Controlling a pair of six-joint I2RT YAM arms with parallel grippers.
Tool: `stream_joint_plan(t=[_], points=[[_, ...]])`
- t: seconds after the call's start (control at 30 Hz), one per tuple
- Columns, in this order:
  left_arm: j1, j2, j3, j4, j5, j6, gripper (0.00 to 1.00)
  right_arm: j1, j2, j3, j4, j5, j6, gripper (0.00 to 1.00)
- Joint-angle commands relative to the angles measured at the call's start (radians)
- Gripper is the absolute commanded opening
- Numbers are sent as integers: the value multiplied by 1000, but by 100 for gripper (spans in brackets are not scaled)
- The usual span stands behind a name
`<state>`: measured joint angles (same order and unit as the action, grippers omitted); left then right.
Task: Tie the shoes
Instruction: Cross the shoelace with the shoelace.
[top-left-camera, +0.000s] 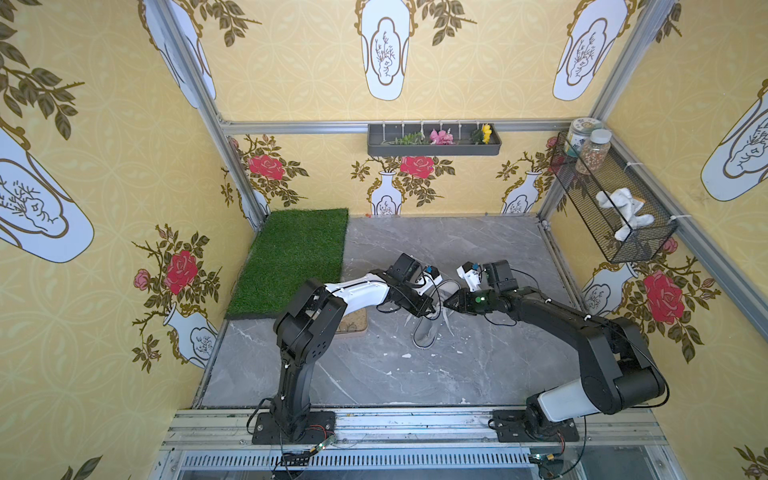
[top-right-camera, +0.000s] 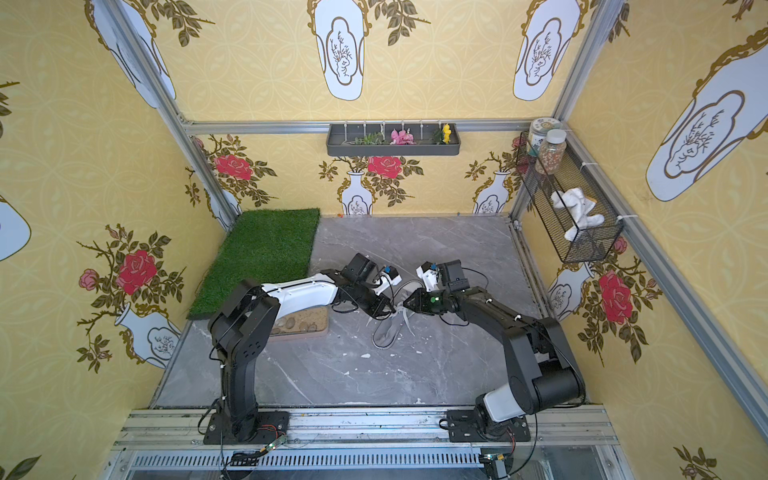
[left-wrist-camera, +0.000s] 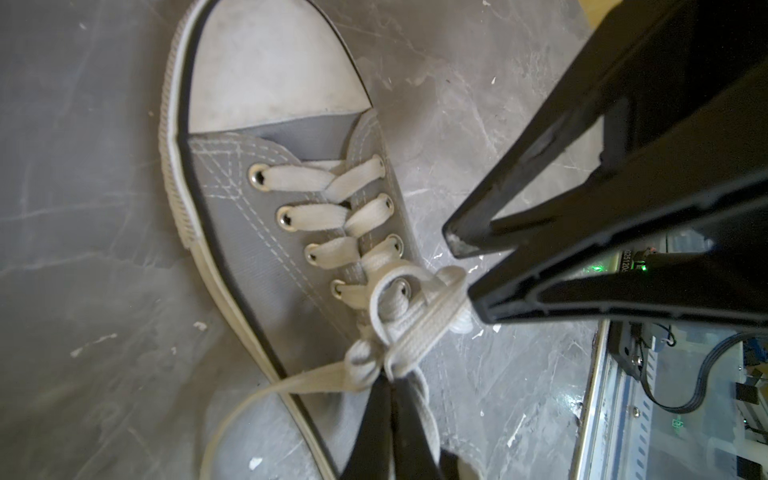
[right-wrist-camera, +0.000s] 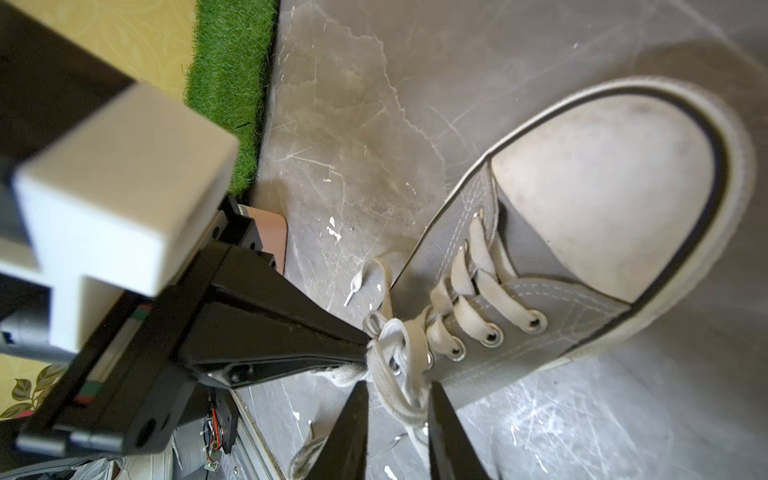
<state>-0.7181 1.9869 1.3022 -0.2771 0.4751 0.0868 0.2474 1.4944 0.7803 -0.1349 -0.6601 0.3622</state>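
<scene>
**Knot started, bow not yet made**

In both top views, we see the grey canvas sneaker (top-right-camera: 385, 332) lying directly under the left pincer (top-right-camera: 390, 314) and the right pincer (top-right-camera: 406, 304). The two meet almost tip to tip above its lacing. Behind the left pincer, partly under that arm, the tan tray (top-right-camera: 325, 321) holds smooth pebbles. Well apart from both pincers, a grey wall trough (top-right-camera: 392, 150) holds pink and yellow artificial flowers and some greenery. Beyond the right pincer, a black wire basket (top-right-camera: 582, 246) carries two jars (top-right-camera: 550, 151) and a crumpled white cloth (top-right-camera: 577, 210).

In the left wrist view, we find the left pincer pressed together on the flat pale laces (left-wrist-camera: 419, 328), right at the knot by the top eyelets. A loose loop sits between it and the right pincer, whose jaws stand apart, one tip touching that loop. A slack tail trails away from the left pincer.

In the right wrist view, lace strands run through the right pincer's parted jaws without being pinched. The left pincer is clamped on the knot just ahead of them.

We judge the first crossing and one loop to be done. The second loop, the pull-through and the tightening are left.
</scene>
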Motion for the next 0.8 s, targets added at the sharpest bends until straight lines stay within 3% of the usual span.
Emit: stream_joint_plan(t=[0.0,0.27,0.77], points=[[-4,0,-6,7,5,33,0,-5,20,21,-8,-18,-9,30],[-7,-9,-12,12,0,41,0,-10,97,83,-9,-41,-8,34],[-12,-29,-30,40,-8,54,0,-10,171,100,4,-120,-5,30]])
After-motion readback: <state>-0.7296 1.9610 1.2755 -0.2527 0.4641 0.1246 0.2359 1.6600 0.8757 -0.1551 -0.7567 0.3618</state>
